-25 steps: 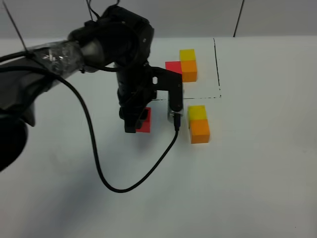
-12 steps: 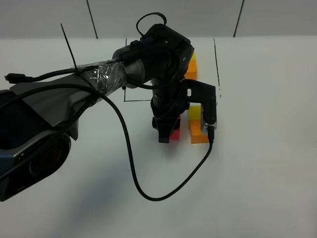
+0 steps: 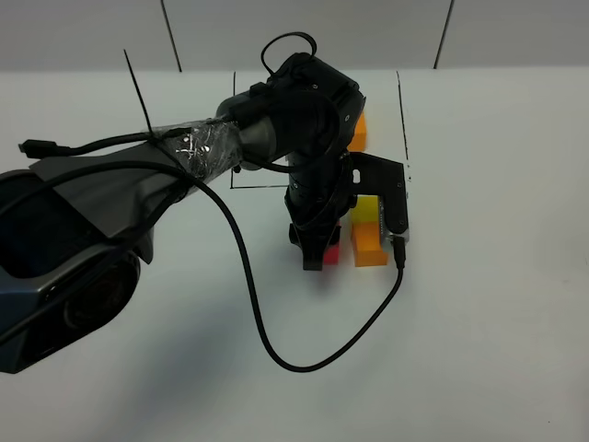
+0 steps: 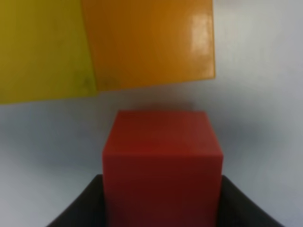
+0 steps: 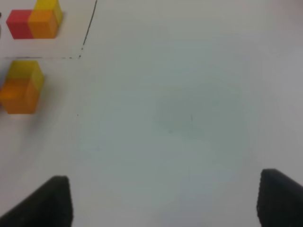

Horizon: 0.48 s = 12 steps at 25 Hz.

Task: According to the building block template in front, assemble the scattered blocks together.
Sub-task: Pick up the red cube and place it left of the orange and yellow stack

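The left arm (image 3: 138,184) is being shown as a grey, tapering link that is giving way to a black, rounded wrist housing (image 3: 304,110). A band of crinkled silver tape (image 3: 198,147) is being seen wrapped around the link just behind that housing. A flat black bracket (image 3: 386,198) is being carried beside the left gripper (image 3: 315,253), whose fingers (image 4: 78,208) are being rendered in matte black. A thin black cable (image 3: 262,313) is being trailed in a long loop from the bracket's lower end back along the link. The right gripper (image 5: 165,203) is being shown only as two dark, blurred fingertips (image 5: 47,203).
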Available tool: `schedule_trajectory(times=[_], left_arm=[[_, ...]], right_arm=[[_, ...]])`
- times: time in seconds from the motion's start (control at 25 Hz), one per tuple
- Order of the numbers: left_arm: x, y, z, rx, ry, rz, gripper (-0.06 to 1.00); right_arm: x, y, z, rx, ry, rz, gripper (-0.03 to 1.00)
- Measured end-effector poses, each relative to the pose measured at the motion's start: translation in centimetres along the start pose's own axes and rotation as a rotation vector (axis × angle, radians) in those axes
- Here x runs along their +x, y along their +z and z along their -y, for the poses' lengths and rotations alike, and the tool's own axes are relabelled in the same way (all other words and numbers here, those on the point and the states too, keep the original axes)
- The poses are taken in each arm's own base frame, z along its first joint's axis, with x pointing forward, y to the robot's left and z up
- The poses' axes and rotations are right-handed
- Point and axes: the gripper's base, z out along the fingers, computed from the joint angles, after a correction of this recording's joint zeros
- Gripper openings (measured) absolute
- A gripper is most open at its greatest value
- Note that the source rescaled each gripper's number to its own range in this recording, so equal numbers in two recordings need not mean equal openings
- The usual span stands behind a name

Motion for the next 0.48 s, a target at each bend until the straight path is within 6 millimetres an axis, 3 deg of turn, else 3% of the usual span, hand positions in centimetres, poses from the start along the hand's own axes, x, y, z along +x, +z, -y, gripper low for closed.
schedule_trajectory(times=[0.08, 0.48], left_arm=[[-0.17, 0.88, 0.12, 0.011, -0.002, -0.016, 0.00], [-0.88, 0.88, 0.49, -0.006, -0.027, -0.010, 0.00]], right_arm=[[0.00, 0.00, 0.00, 0.000, 0.000, 0.000, 0.62], [0.00, 0.00, 0.00, 0.000, 0.000, 0.000, 0.62]])
